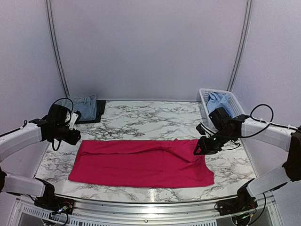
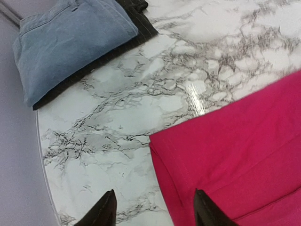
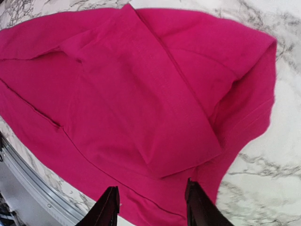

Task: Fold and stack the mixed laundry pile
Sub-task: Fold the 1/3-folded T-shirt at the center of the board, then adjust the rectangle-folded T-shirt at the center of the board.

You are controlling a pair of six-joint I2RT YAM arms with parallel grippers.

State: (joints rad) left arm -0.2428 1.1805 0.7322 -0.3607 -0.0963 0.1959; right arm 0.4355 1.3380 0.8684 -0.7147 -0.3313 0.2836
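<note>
A bright pink-red T-shirt lies folded into a long flat band across the front of the marble table. My left gripper hovers open just above the shirt's far-left corner, with nothing between its fingers. My right gripper stands open over the shirt's right end, empty too. A folded faded denim piece rests on a dark garment at the back left. A light blue shirt sits in the basket.
The white slatted plastic basket stands at the back right, close behind my right arm. The table's metal front rail runs just below the shirt. Grey walls close in the back and both sides.
</note>
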